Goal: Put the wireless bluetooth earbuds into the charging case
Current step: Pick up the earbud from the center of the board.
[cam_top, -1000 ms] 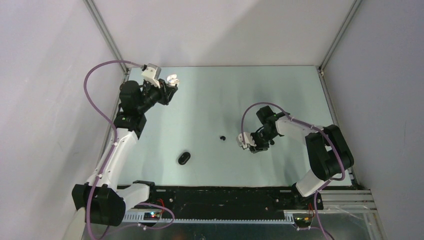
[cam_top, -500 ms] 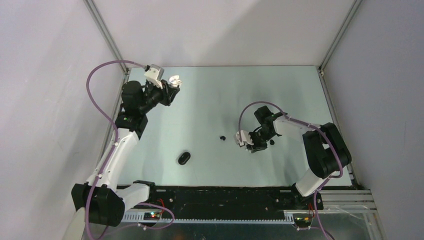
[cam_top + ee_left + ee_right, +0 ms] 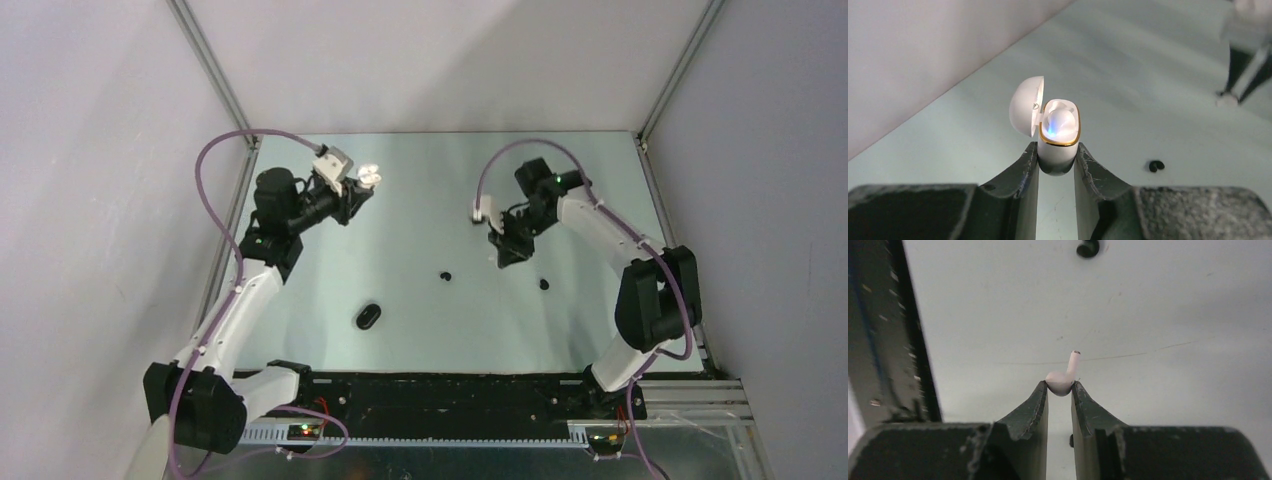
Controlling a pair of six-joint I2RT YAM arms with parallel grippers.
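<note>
My left gripper (image 3: 362, 183) is shut on a white charging case (image 3: 371, 174) and holds it above the far left of the table. In the left wrist view the case (image 3: 1059, 137) sits between my left gripper's (image 3: 1057, 152) jaws, lid open, one white earbud (image 3: 1060, 120) inside and a blue light glowing. My right gripper (image 3: 503, 258) is raised over the table's middle right. In the right wrist view it (image 3: 1060, 386) is shut on a white earbud (image 3: 1067, 374) with its stem pointing up. Two black earbuds (image 3: 445, 274) (image 3: 544, 284) lie on the table.
A closed black case (image 3: 368, 317) lies on the table near the front left of centre. One black earbud also shows in the left wrist view (image 3: 1156, 165) and two in the right wrist view (image 3: 1088, 247). Grey walls enclose the table (image 3: 420, 330).
My right gripper has risen from the table and moved toward the back with the white earbud. My left gripper has moved right with the white case.
</note>
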